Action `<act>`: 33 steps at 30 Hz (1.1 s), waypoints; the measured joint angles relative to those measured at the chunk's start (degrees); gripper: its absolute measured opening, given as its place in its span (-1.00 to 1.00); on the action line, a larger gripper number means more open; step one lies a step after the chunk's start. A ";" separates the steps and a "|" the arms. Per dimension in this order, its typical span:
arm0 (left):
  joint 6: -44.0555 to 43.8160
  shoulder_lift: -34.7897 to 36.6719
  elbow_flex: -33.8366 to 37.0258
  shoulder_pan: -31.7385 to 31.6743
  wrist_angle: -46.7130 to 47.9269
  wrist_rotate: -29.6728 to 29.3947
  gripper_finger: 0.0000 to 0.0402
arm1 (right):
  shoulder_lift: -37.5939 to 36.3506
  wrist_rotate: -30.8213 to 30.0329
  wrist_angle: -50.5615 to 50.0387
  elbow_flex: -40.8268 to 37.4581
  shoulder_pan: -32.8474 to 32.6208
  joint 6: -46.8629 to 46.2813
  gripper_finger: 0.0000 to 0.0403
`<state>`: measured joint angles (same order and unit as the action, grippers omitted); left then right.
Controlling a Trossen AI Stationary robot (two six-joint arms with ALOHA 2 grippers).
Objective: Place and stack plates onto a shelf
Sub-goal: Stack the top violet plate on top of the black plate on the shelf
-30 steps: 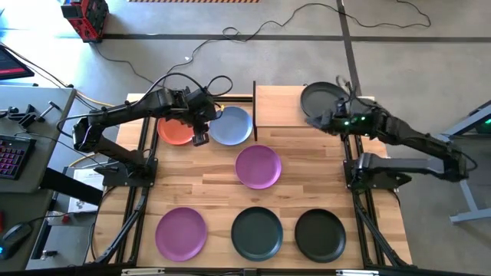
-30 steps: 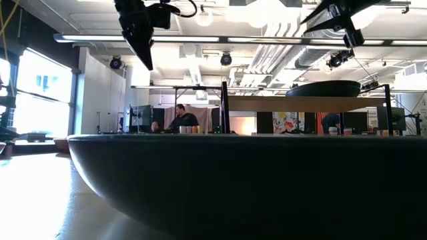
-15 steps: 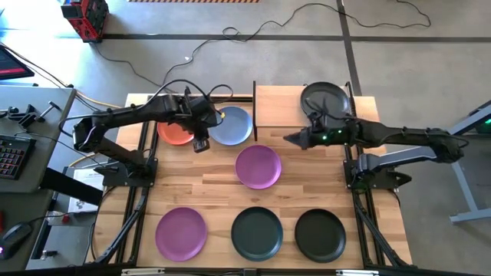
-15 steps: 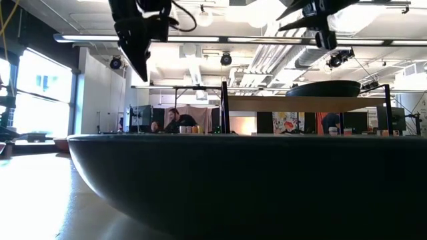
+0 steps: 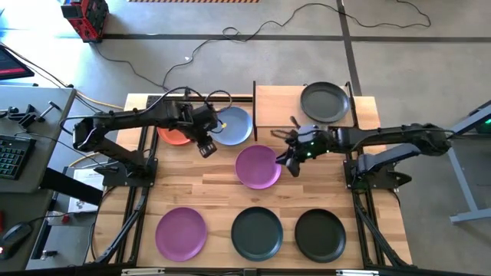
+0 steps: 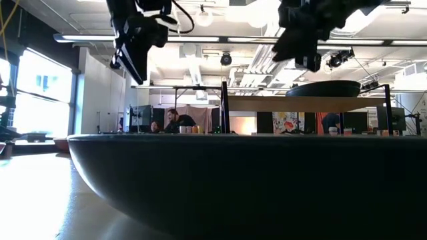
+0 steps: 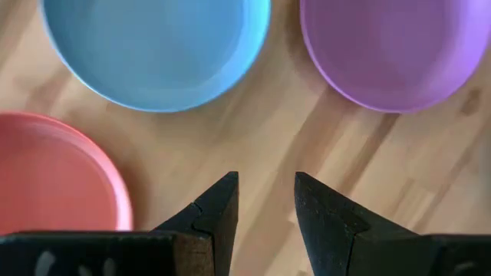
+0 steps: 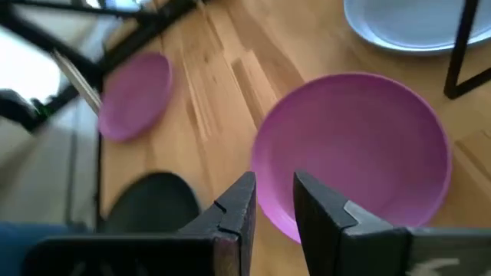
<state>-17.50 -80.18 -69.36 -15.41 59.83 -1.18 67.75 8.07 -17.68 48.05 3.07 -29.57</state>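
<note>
Overhead, seven round, shallow, smooth-looking plates are showing. One dark plate [image 5: 324,102] is sitting on the shelf [image 5: 278,106], a pale wooden board with thin dark posts at the upper centre of the frame. The other six are lying on the plank-striped table [image 5: 307,192]: an orange plate [image 5: 173,134] and a pale blue plate [image 5: 234,126] side by side left of the shelf, a purple plate [image 5: 257,166] at mid-frame, and along the bottom another purple plate [image 5: 181,232] and two dark plates [image 5: 257,233] [image 5: 320,235]. That is making two purple, three dark, one orange, one blue.

The left gripper [image 5: 205,146] is hovering just below the gap between orange and blue, its matte black, wedge-shaped fingers [image 7: 219,211] slightly parted and holding nothing. The right gripper [image 5: 285,162] is hanging at the central purple plate's right rim, fingers [image 8: 234,208] narrowly apart, empty.
</note>
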 joint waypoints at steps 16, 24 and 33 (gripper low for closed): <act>-18.07 0.00 0.00 12.09 0.00 -0.36 -0.43 | 10.94 8.82 0.76 0.00 -1.22 11.46 -0.65; -23.04 0.04 0.00 16.42 -0.09 -0.97 -0.43 | 15.71 8.67 2.51 0.00 -4.10 19.67 -0.65; -25.54 0.07 0.00 18.27 -0.14 -2.32 -0.43 | 20.09 2.85 3.00 0.00 -7.67 36.89 -0.65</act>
<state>-43.04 -80.12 -69.36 2.87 59.69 -3.50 87.84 10.91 -14.68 48.05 -4.59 7.33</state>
